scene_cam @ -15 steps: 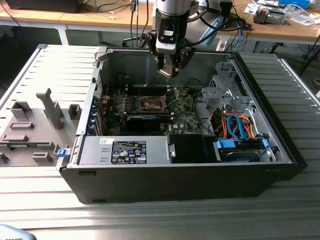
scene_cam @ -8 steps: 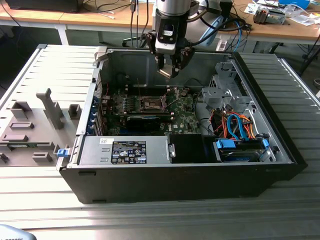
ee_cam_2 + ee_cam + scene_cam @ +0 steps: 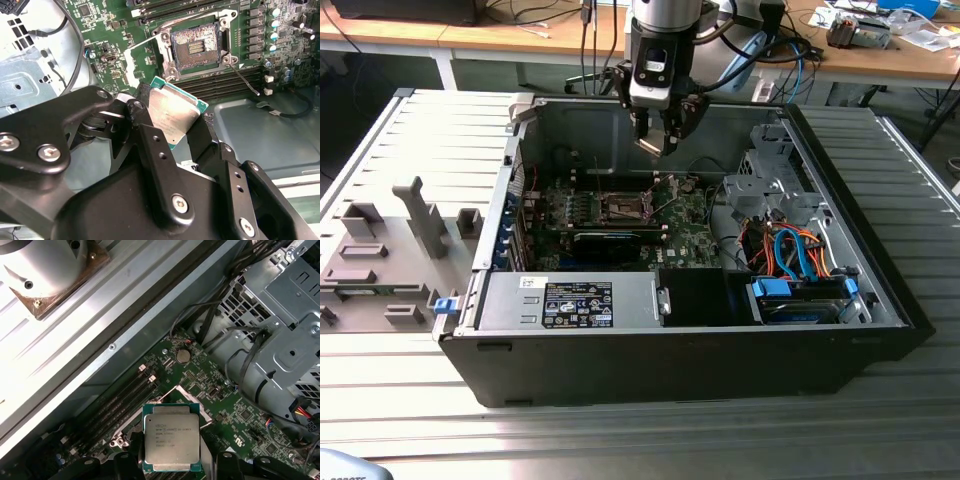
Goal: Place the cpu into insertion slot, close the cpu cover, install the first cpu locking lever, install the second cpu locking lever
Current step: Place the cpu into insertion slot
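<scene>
My gripper (image 3: 658,138) hangs inside the open computer case, above the green motherboard (image 3: 685,240). It is shut on the cpu (image 3: 172,112), a flat silvery chip with a green edge, also seen in the first wrist view as the cpu (image 3: 171,437). Black fingers (image 3: 150,145) clamp two opposite sides of the chip. The insertion slot (image 3: 197,47) lies uncovered on the board, dark with a shiny metal rim, apart from the chip and lower. In the exterior view the insertion slot (image 3: 620,207) sits below and slightly left of the gripper. A thin locking lever (image 3: 245,80) sticks out beside it. I cannot tell the cpu cover from the rim.
A metal drive cage (image 3: 770,185) with orange and blue cables (image 3: 795,250) fills the case's right side. A power supply (image 3: 570,300) lies along the near wall. A black card (image 3: 610,240) stands just in front of the socket. A grey fixture tray (image 3: 390,250) lies left of the case.
</scene>
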Robot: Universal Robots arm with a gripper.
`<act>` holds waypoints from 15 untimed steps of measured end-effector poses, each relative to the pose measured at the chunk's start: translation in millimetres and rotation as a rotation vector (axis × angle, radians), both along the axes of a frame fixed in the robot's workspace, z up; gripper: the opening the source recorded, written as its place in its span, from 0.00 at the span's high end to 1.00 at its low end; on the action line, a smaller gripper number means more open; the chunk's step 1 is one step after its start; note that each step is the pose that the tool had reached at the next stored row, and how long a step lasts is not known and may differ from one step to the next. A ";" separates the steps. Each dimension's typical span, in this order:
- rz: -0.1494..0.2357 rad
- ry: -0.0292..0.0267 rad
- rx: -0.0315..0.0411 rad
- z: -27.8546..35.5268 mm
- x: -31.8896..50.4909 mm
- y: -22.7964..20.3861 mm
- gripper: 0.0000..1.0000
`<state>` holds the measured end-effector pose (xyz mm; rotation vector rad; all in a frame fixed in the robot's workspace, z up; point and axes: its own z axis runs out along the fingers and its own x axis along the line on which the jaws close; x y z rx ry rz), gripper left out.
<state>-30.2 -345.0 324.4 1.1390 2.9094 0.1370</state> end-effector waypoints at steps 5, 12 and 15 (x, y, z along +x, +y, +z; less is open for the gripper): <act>-0.008 0.0000 0.0000 -0.2 0.0 0.0 0.46; -0.015 0.0000 0.0000 -0.3 0.0 0.0 0.46; -0.019 0.0000 0.0000 -0.4 0.0 0.0 0.46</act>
